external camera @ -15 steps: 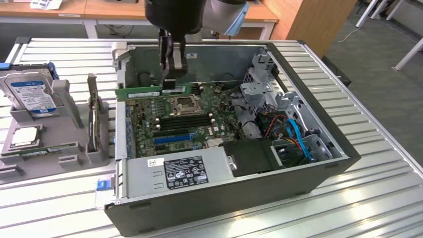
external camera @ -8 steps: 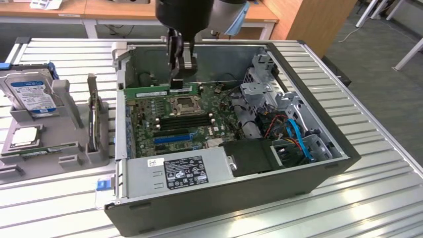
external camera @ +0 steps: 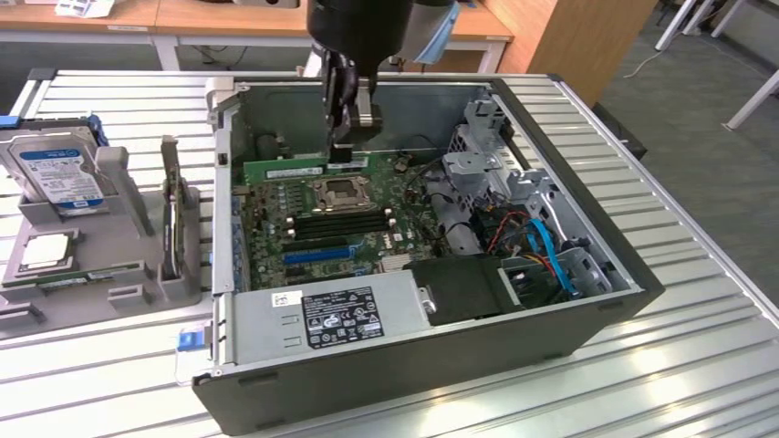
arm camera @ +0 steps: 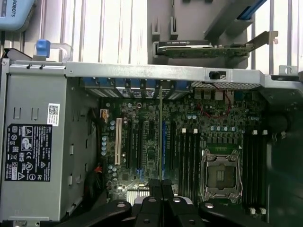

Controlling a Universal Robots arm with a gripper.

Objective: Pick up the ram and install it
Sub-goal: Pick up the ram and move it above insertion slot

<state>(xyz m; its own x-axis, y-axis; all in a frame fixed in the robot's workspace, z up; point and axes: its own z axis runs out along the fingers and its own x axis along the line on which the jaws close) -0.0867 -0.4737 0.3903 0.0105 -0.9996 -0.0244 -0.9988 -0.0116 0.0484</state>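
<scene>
Inside the open computer case (external camera: 426, 379) on the slatted metal surface (external camera: 681, 365), the end effector (external camera: 345, 155) is clenched on the ram (external camera: 292, 171). The thin green stick is held on edge over the far side of the motherboard (external camera: 365, 242). Just nearer sit the processor socket (external camera: 337, 192) and black memory slots (external camera: 341, 219).

You can read only one word outright: "ROBOTS", on the blue part (arm camera: 12, 9). On the power supply (arm camera: 71, 156) you have a black label (arm camera: 27, 152) packed with white approval marks and print too fine to read. Beside it is a white sticker (arm camera: 53, 114) with a square black code you can't make out. The hard drive (external camera: 55, 169) carries a blue-and-white label, illegible. The ram (external camera: 286, 172) shows a pale label, also unreadable.
</scene>
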